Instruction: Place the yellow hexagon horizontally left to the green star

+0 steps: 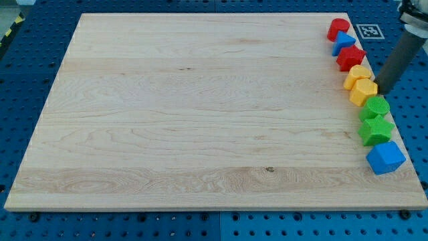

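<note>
The yellow hexagon (pixel 364 92) lies in a column of blocks along the board's right edge. Just above it sits a second yellow block (pixel 358 75), shape unclear. Below the hexagon comes a roundish green block (pixel 376 106), then the green star (pixel 375 130). My dark rod comes in from the view's top right. My tip (pixel 383 92) is at the board's right edge, just right of the yellow hexagon and just above the roundish green block. Whether it touches them I cannot tell.
The same column holds a red block (pixel 338 29) at the top, a blue triangle (pixel 344 42), a red star (pixel 350 58), and a blue cube (pixel 385 158) at the bottom. The wooden board (pixel 200 114) lies on a blue perforated table. A marker tag (pixel 367 31) lies beside the board's top right corner.
</note>
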Tool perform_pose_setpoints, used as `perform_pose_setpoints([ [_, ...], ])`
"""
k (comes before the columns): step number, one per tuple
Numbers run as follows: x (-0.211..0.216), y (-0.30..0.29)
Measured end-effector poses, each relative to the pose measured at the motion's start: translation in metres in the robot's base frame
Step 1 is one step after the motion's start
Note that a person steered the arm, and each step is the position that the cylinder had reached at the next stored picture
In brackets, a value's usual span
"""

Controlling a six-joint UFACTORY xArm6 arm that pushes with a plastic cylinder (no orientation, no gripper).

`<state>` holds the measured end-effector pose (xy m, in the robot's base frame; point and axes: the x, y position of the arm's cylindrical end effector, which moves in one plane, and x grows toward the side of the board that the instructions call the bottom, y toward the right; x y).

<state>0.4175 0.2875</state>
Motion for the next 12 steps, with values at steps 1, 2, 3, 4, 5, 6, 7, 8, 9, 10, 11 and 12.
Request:
perform_pose_setpoints([
  [1,0.003,-0.021],
  [2,0.003,-0.056],
  [3,0.004,-0.077],
  [4,0.016,-0.072],
  [5,0.016,-0.067],
  [6,0.027,-0.067],
  [7,0.048,-0.068],
  [8,0.059,-0.084],
  [9,0.068,-0.112],
  [10,0.083,-0.141],
  [11,0.099,-0.151],
  [12,0.116,-0.153],
])
